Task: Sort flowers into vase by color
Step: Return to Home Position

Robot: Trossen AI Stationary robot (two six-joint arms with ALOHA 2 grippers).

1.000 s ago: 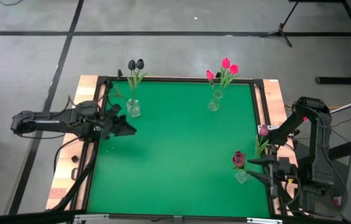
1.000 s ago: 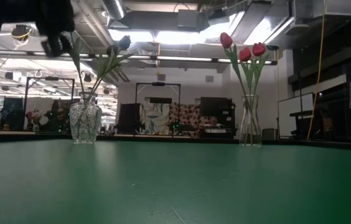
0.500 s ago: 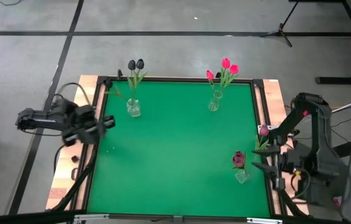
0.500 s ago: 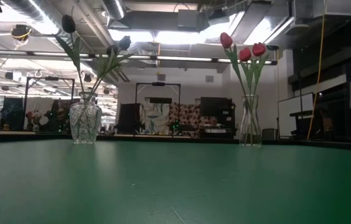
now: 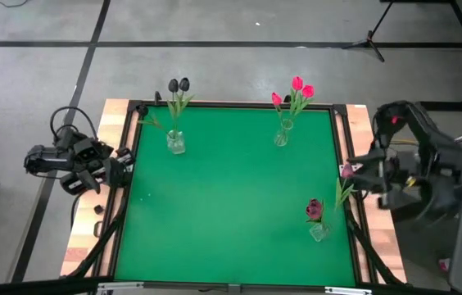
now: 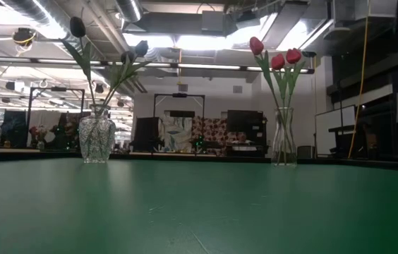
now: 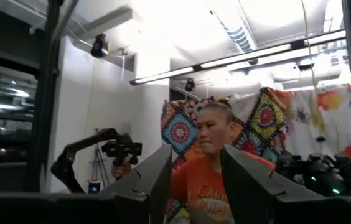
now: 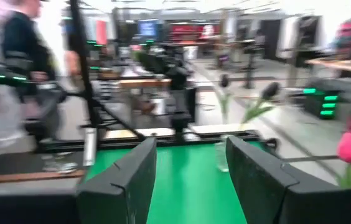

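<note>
Wrist views | my left fingers (image 7: 144,186) spread, empty | my right fingers (image 8: 122,180) spread, empty | flowers (image 5: 301,88) in vases (image 5: 175,143) on surface (image 5: 231,197), well apart from both

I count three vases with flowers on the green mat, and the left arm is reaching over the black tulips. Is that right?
The count is right, but the left arm is not over the black tulips: the high view shows it off the green mat, beyond its left edge, well apart from them.
</note>
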